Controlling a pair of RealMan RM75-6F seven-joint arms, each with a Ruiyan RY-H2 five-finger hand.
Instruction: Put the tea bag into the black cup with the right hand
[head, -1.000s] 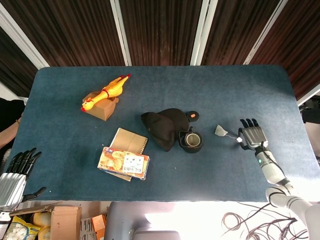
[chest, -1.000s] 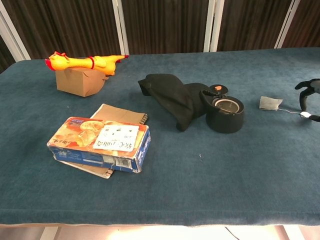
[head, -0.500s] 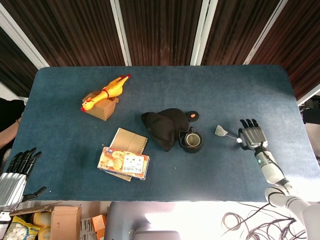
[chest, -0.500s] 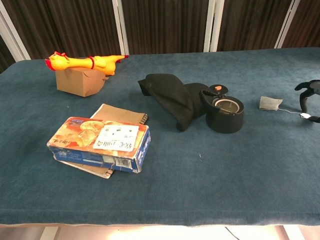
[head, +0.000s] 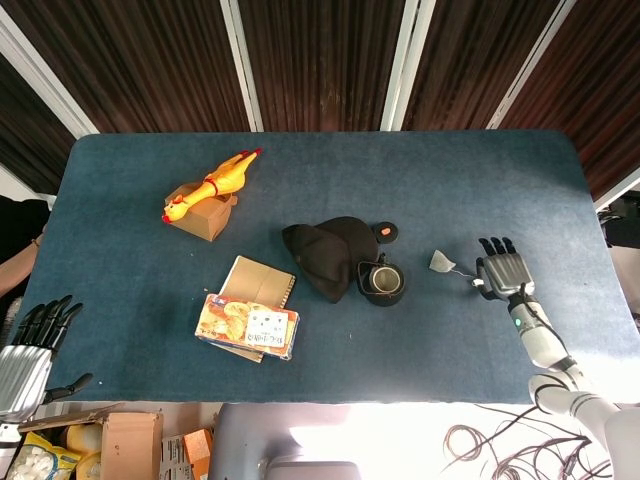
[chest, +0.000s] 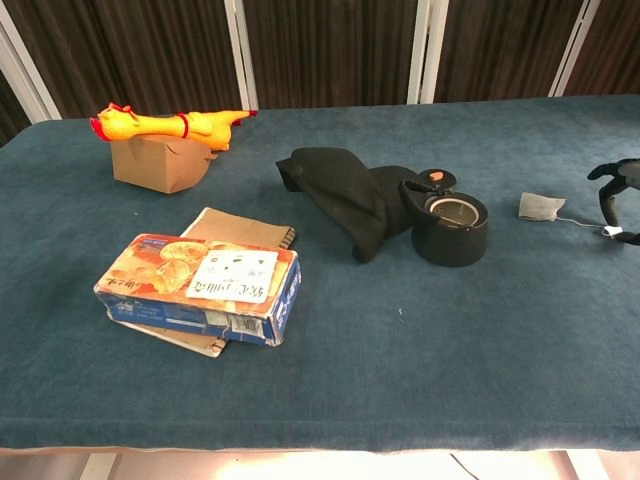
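Blue felt table (head: 420, 180) — flat papery tea bag (head: 441, 261), its tag pinched by right hand (head: 503, 272), beside round black cup (head: 382, 281)

My table (head: 130, 290) wears a deep blue cloth. On it sit a yellow chicken toy (head: 212, 183) with red trim atop a plain brown box (chest: 158, 163), a tan notebook (head: 262, 281), and an orange-and-blue printed packet (chest: 200, 288) with a white label. The cup (chest: 450, 228) and cap are black; the tea bag (chest: 541, 207) is pale grey. My right hand (head: 502, 272) is black and grey.
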